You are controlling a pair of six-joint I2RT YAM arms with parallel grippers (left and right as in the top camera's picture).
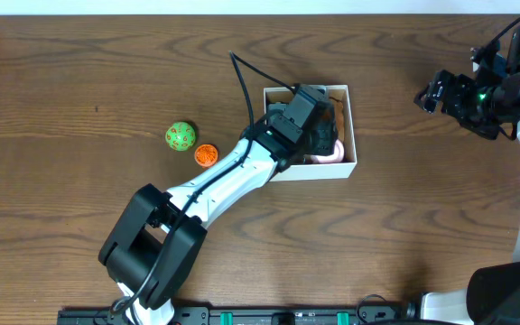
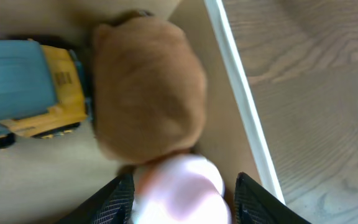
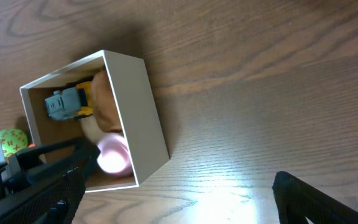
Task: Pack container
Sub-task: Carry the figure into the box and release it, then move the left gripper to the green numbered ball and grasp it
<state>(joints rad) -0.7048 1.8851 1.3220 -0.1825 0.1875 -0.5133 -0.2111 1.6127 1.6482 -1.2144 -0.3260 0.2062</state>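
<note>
The container (image 1: 351, 126) is a white box with a tan inside, at the table's middle right. My left gripper (image 1: 321, 135) reaches down into it. In the left wrist view its fingers (image 2: 182, 198) are spread on either side of a round pink toy (image 2: 179, 186), with a gap at the right finger. A brown plush (image 2: 148, 93) and a blue and yellow toy truck (image 2: 30, 93) lie in the box beyond it. My right gripper (image 1: 430, 94) is open and empty over bare table, well right of the box (image 3: 135, 106).
A green ball (image 1: 181, 135) and a smaller orange ball (image 1: 206, 155) lie on the wood table left of the box, close to my left arm. The box's white wall (image 2: 241, 106) runs just right of the left gripper's fingers.
</note>
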